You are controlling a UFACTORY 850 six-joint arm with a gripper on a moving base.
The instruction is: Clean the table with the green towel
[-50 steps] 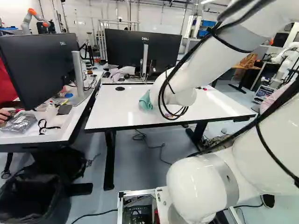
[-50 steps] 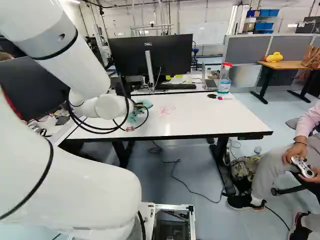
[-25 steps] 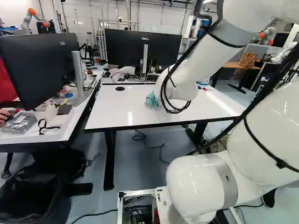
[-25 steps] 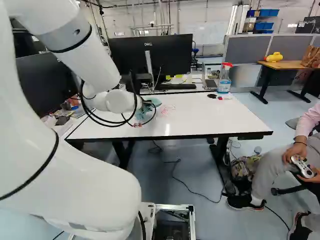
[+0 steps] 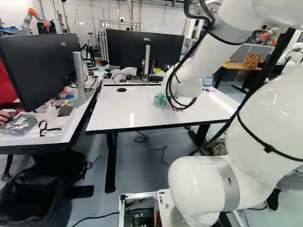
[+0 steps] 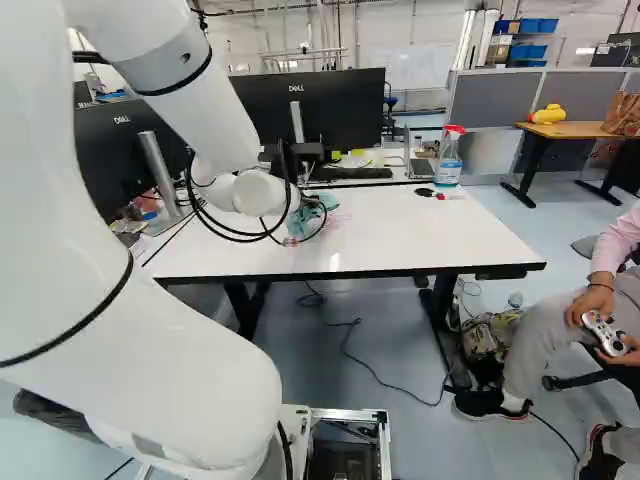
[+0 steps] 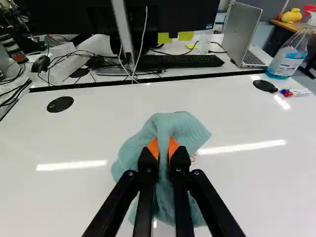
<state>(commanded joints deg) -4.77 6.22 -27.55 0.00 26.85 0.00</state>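
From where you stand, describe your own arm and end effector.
My arm is white and rounded, with grey bands, thin black straps and black cables looping near its far end. The end effector is black, with two slim fingers and orange pads.

Ahead of the arm [image 5: 208, 56], the table [image 6: 420, 245]; over its top, the towel [image 7: 180, 128]; at its far right, the spray bottle [image 7: 289, 57], with the markers [image 7: 295, 93] just beside it and a disc [image 7: 265, 86] at their left; toward its far left corner, a second disc [image 7: 60, 104]; behind the table, a rear desk [image 7: 228, 64] bearing the monitor [image 5: 142, 47], the keyboard [image 7: 180, 61] before it and the laptop [image 7: 247, 34] to the right; left of the table, a side desk [image 5: 21, 142] bearing another monitor [image 5: 38, 66]; on the floor under the table, a cable [image 6: 365, 367].
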